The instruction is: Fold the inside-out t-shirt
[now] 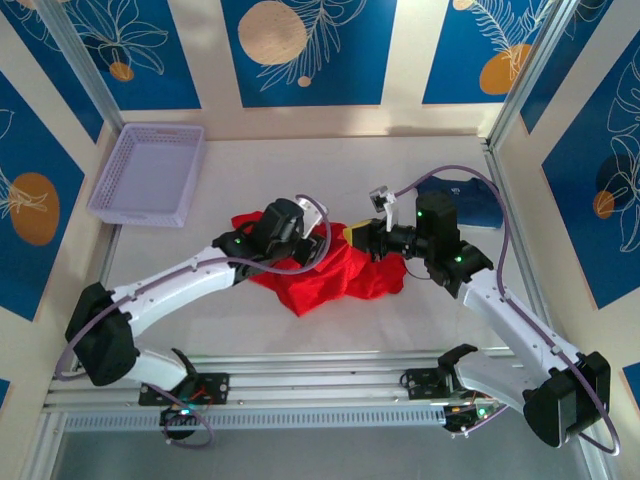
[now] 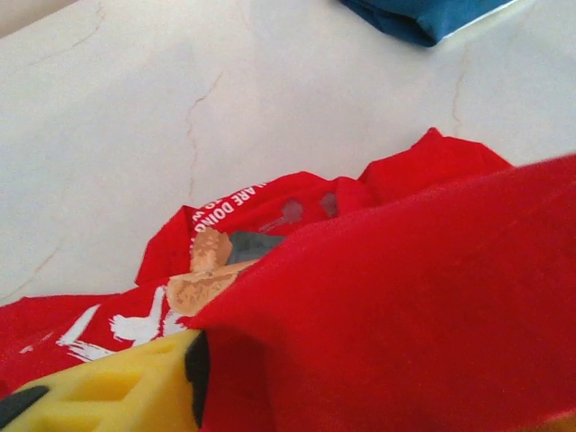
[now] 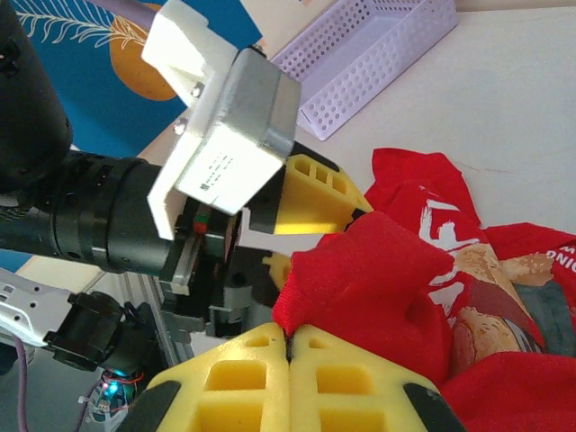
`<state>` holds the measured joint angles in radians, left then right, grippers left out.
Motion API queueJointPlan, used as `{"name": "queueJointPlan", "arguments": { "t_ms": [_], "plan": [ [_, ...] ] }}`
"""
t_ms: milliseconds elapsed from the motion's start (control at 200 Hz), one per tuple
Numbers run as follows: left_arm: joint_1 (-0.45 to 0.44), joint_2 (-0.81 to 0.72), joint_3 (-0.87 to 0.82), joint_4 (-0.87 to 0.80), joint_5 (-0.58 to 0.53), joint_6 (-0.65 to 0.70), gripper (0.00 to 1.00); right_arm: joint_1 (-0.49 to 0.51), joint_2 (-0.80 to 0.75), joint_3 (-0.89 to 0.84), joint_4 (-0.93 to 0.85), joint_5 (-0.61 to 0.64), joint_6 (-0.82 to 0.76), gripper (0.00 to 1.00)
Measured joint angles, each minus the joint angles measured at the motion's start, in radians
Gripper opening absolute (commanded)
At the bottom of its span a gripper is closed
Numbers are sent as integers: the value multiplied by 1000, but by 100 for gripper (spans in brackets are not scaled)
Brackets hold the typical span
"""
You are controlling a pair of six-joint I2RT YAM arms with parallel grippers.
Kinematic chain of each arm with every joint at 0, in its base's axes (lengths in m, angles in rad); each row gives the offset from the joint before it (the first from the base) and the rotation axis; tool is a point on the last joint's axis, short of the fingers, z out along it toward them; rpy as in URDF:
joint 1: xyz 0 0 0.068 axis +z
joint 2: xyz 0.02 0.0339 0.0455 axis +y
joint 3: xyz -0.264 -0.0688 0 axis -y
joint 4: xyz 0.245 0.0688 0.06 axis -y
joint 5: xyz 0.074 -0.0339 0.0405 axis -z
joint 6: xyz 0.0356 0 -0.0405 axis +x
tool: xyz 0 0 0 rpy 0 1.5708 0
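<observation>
Bunched in the middle of the surface [image 1: 400,165], between both arms: the inside-out t-shirt [image 1: 320,275]. Pinched by a fold at the tips of the right fingers [image 3: 265,373], pressed fully together. Draped over the left fingers [image 2: 117,396]; cannot tell how wide apart, but not yet gripping.

Pale table [image 1: 300,165] carries red t-shirt [image 1: 330,278], lilac basket [image 1: 150,175], navy garment [image 1: 478,200]
</observation>
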<state>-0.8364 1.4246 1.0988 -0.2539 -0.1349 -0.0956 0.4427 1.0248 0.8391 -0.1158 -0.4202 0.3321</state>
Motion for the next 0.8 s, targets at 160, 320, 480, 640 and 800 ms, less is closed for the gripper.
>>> {"name": "queueJointPlan", "arguments": {
  "t_ms": [160,320,480,640,800],
  "plan": [
    [0,11,8,-1,-32,19,10,-5,0,-2,-1,3,-1,0],
    [7,-25,7,-18,18,15,0,2,-7,-2,-32,84,-39,0],
    [79,-167,6,-31,257,-89,0,52,-41,-2,-67,242,-106,0],
    [199,-259,6,-48,470,-210,0,82,-64,-1,-63,288,-144,0],
    [242,-248,6,-165,501,-235,0,79,-65,11,-77,236,-150,0]
  ]
}}
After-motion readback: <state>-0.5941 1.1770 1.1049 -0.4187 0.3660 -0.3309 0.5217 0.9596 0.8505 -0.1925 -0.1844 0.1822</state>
